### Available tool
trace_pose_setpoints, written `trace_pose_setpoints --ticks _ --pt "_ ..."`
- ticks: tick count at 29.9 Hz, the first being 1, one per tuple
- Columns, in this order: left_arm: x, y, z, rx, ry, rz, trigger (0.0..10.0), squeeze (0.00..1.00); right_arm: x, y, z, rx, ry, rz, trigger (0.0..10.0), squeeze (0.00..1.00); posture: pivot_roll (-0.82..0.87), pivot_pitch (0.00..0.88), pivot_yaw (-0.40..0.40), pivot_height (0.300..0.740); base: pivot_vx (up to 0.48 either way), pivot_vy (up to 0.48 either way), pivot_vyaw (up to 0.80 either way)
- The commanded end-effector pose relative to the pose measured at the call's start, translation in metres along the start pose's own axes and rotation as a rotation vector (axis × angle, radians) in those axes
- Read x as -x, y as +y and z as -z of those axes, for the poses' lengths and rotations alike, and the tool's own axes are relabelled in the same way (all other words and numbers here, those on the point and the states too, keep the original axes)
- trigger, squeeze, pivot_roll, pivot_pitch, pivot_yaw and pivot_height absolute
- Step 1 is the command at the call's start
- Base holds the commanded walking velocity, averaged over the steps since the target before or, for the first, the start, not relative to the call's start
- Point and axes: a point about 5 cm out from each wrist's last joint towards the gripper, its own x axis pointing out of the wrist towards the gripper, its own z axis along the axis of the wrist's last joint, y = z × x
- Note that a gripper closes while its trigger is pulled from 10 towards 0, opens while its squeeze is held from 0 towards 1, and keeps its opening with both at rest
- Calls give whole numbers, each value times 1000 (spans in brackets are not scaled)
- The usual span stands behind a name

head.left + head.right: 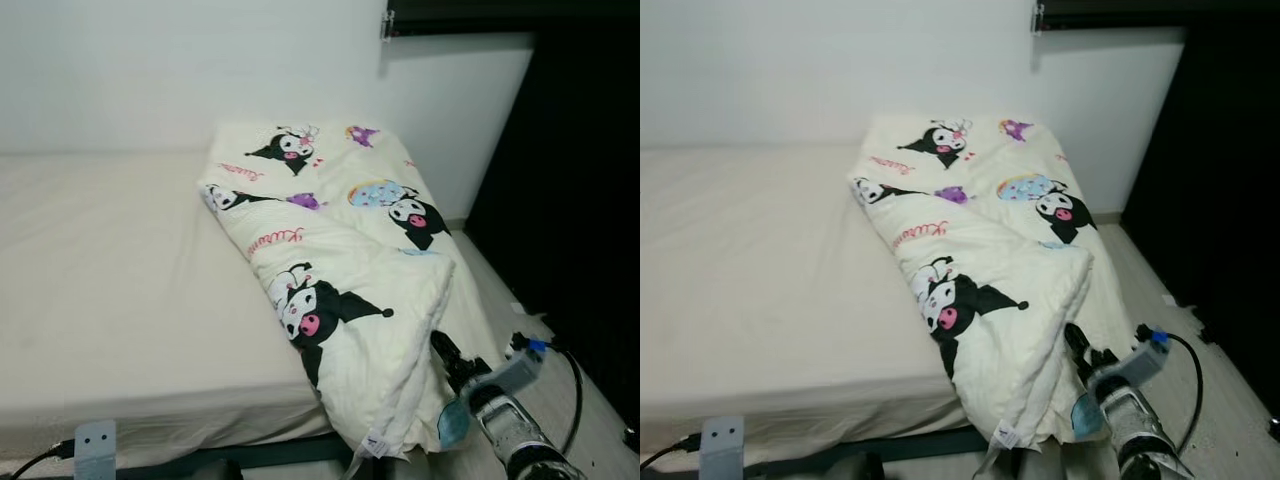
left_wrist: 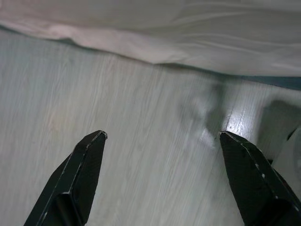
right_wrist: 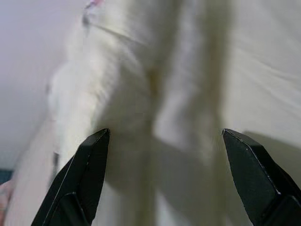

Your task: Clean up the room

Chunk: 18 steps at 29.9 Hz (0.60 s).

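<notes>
Lying folded along the right side of the bed (image 1: 110,290) is a cream quilt (image 1: 340,260) printed with black-and-white cartoon characters, its lower end spilling over the mattress edge and hanging toward the floor (image 2: 117,141). The rest of the mattress is showing a plain pale sheet, and a white wall (image 1: 150,70) is standing behind it, with a dark opening off to the right.

The right gripper (image 3: 164,136) is reaching up from the lower right toward the hanging edge of the quilt, its black fingers (image 1: 452,357) pointing at the thick folded layers. Seen along the wrist, the fingers are spread wide with nothing between them, and the bunched cream fabric is sitting just beyond the tips; whether they are touching it I cannot tell. A black cable with a blue connector (image 1: 537,346) is looping off the silver forearm.

The left gripper (image 2: 162,136) is hanging low beside the bed, fingers spread wide and holding nothing, pointing down at pale wood-grain flooring with the sheet's edge above it.
</notes>
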Motion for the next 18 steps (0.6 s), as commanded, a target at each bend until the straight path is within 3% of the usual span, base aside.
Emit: trace_pose_setpoints --ticks 1,15,16,18 --pt "1 2 8 -33 11 -5 10000 0 -3 7 0 -18 -7 -60 10000 0 -88 0 -13 555 0 0 0" --pt "5 -3 17 -67 27 13 10000 0 -8 8 7 21 66 22 10000 0 -85 0 -25 555 0 0 0" --pt "5 -2 17 -68 27 14 10000 0 -9 10 6 9 55 -5 6039 0 -85 0 -24 555 0 0 0" --pt "5 -2 17 -68 27 14 10000 0 -9 12 6 1 47 -26 6039 0 -85 0 -24 555 0 0 0"
